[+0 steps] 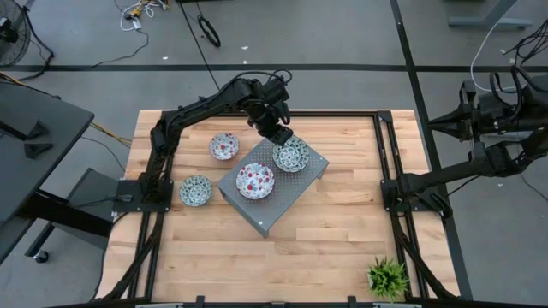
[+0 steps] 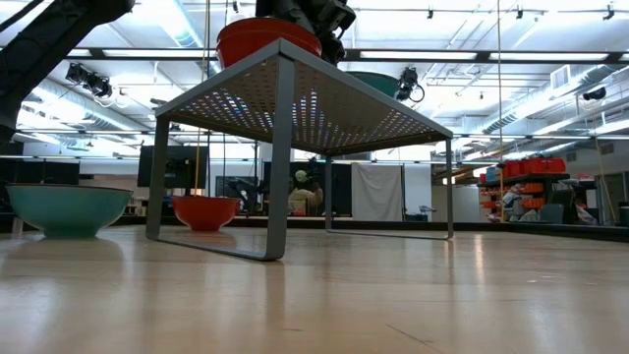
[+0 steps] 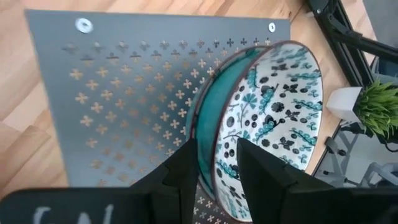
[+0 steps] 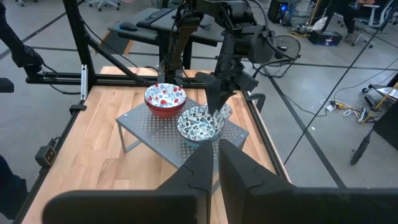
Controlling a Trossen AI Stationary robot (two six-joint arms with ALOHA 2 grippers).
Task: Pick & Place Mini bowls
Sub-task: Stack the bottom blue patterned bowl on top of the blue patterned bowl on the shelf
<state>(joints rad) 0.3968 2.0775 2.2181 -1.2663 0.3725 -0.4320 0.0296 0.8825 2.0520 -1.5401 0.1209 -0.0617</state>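
Note:
A grey perforated stand (image 1: 282, 198) sits mid-table. On it stand a red-patterned mini bowl (image 1: 255, 180) and a teal-patterned mini bowl (image 1: 291, 156), both upright on their bases. My left gripper (image 3: 214, 149) is open over the teal bowl's far rim, one finger (image 3: 180, 180) outside the wall and one (image 3: 261, 174) inside, slanting down from the far side. Another red bowl (image 1: 224, 146) and another teal bowl (image 1: 195, 190) rest on the wood left of the stand. My right gripper (image 4: 216, 168) is shut with nothing in it, held high off the table's right side.
A small potted plant (image 1: 387, 277) stands near the front right corner. Black frame rails (image 1: 384, 154) run along the table's left and right sides. Bare wood lies in front of and to the right of the stand.

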